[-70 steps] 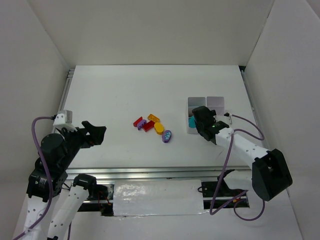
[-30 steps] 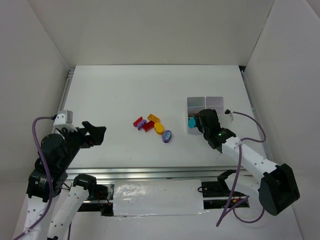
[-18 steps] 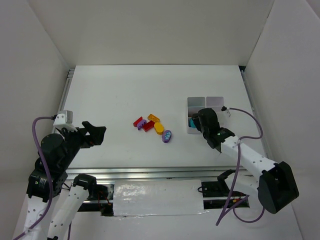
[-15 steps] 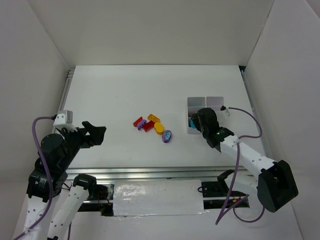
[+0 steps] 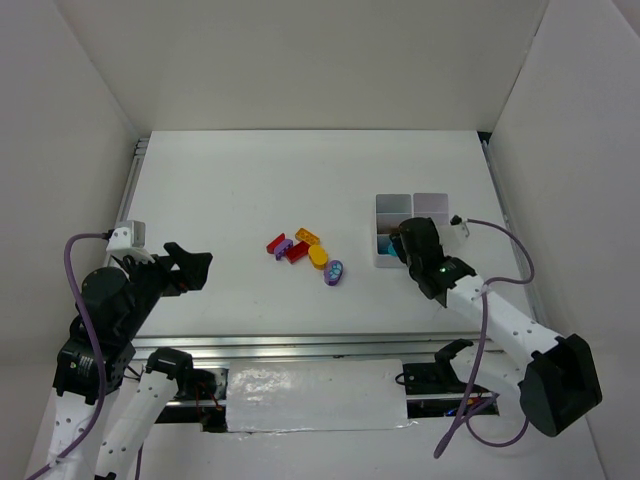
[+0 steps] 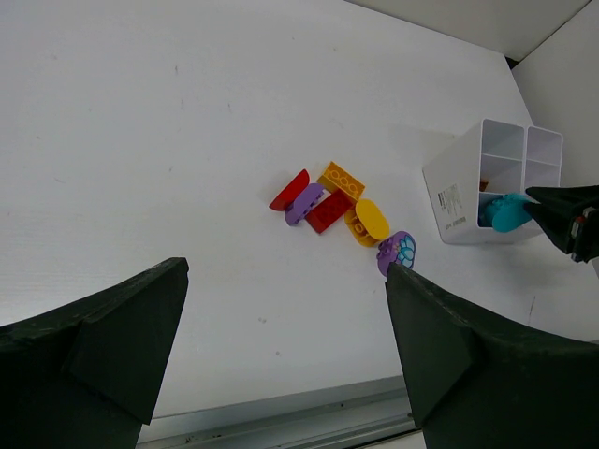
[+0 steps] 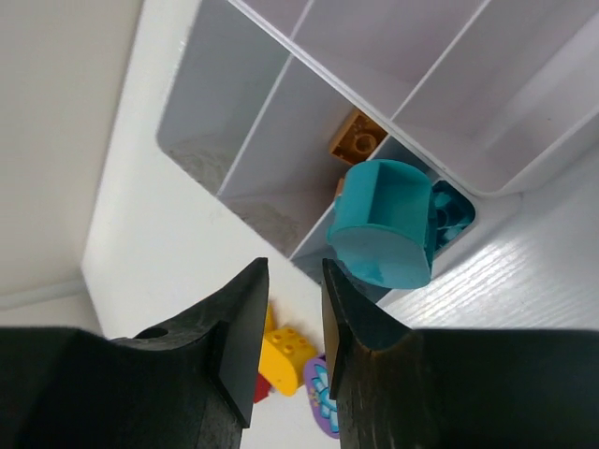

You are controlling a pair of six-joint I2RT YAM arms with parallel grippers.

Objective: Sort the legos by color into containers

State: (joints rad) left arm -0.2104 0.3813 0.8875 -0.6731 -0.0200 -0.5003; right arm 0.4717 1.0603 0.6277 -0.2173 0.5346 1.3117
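Note:
The white compartment tray stands right of centre. A teal brick lies tilted on the rim of its near-left compartment, over another teal piece. An orange brick lies in the compartment beside it. My right gripper is just short of the teal brick, its jaws almost together with nothing between them; it also shows in the top view. Red, small purple, red rectangular, orange, yellow and purple oval bricks lie clustered mid-table. My left gripper is wide open and empty.
White walls enclose the table on three sides. A metal rail runs along the near edge. The right arm's purple cable loops beside the tray. The far compartments of the tray look empty.
My right gripper has barely moved, rising slightly over the tray's near-left corner. The teal brick stays at that compartment. The left arm has not moved.

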